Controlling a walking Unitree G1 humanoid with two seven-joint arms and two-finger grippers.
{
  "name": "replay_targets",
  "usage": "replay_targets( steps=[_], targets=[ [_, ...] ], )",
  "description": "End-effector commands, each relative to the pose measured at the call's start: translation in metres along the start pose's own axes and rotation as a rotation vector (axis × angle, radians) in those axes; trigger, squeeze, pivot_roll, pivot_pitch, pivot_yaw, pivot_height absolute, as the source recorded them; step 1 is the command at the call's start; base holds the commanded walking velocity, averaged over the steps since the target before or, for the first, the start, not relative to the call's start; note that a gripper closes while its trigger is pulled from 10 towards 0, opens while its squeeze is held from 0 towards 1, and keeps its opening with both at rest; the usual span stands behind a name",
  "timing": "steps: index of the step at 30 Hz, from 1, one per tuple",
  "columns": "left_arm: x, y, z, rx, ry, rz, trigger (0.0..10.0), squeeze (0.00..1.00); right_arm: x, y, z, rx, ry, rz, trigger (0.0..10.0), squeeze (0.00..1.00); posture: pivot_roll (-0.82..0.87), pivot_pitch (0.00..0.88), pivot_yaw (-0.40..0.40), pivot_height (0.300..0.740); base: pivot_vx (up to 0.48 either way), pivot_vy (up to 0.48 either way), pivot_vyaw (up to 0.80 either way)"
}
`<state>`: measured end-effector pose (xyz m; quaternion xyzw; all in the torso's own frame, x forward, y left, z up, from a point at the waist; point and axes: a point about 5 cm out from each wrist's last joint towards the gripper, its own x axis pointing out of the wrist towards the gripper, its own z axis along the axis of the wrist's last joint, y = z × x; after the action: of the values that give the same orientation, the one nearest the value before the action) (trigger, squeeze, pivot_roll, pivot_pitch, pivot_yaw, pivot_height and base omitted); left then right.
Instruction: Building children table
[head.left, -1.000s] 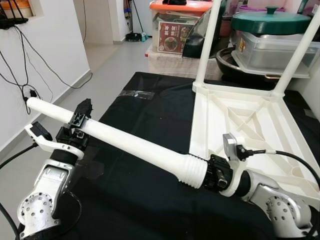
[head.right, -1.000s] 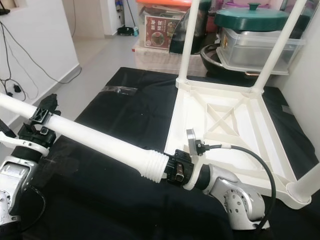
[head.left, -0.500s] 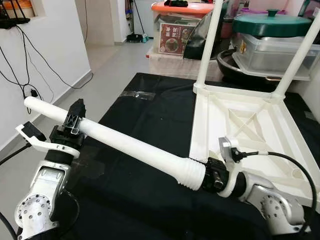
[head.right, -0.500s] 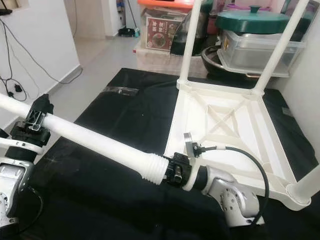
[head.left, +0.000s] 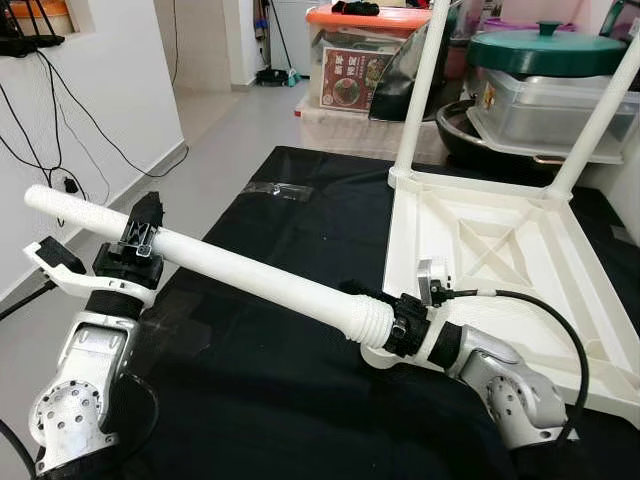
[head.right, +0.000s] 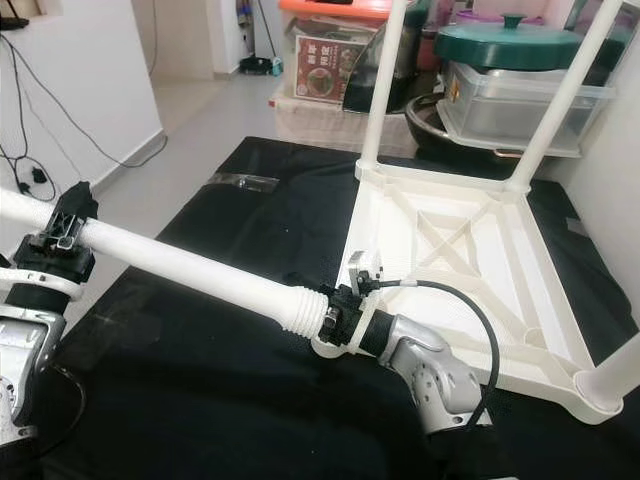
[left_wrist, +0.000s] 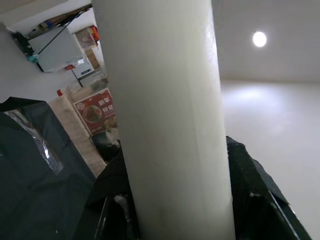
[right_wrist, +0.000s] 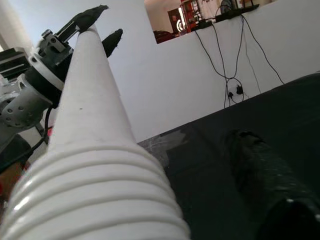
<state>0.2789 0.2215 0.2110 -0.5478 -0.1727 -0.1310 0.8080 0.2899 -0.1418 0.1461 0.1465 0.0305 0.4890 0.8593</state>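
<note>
Overhead, the left tool (head.left: 140, 232) clamps the white table leg (head.left: 240, 277) near its plain end, over the black cloth's (head.left: 270, 400) left edge; the right tool (head.left: 385, 325) is open at its ribbed end at the upturned tabletop's (head.left: 480, 250) near corner.

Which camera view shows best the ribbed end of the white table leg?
The left eye view: the ribbed end of the table leg sits whole beside the right gripper, near the tabletop's corner. The right eye view shows much the same. The right wrist view shows the ribs close, cropped. The left wrist view shows plain shaft.
</note>
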Motion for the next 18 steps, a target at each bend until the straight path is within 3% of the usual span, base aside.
replay_targets(
  steps=[1, 5, 6, 11, 13, 18],
  targets=[
    [0.001, -0.006, -0.004, 0.051, 0.016, -0.005, 0.0, 0.00, -0.013, -0.014, -0.008, 0.015, 0.045, -0.160, 10.0, 1.00, 0.07, 0.000, -0.042, 0.740, 0.000, 0.000, 0.00],
    [0.002, -0.003, 0.000, 0.060, -0.016, 0.024, 0.0, 0.00, -0.023, -0.016, -0.016, 0.053, 0.065, -0.158, 10.0, 1.00, 0.07, 0.000, -0.043, 0.740, 0.000, 0.000, 0.00],
    [0.003, -0.003, 0.004, 0.065, -0.043, 0.042, 0.0, 0.00, -0.035, -0.024, -0.024, 0.064, 0.093, -0.210, 10.0, 1.00, 0.07, 0.000, -0.046, 0.740, 0.000, 0.000, 0.00],
    [0.004, -0.003, 0.006, 0.070, -0.055, 0.051, 0.0, 0.00, -0.043, -0.029, -0.030, 0.065, 0.120, -0.249, 10.0, 1.00, 0.07, 0.000, -0.046, 0.740, 0.000, 0.000, 0.00],
    [0.004, -0.003, 0.006, 0.087, -0.054, 0.053, 0.0, 0.00, -0.067, -0.041, -0.034, 0.049, 0.138, -0.345, 10.0, 1.00, 0.06, 0.000, -0.042, 0.740, 0.000, 0.000, 0.00],
    [0.004, -0.003, 0.007, 0.097, -0.055, 0.058, 0.0, 0.00, -0.082, -0.053, -0.023, 0.007, 0.127, -0.426, 10.0, 1.00, 0.06, 0.000, -0.036, 0.740, 0.000, 0.000, 0.00]
  ],
)
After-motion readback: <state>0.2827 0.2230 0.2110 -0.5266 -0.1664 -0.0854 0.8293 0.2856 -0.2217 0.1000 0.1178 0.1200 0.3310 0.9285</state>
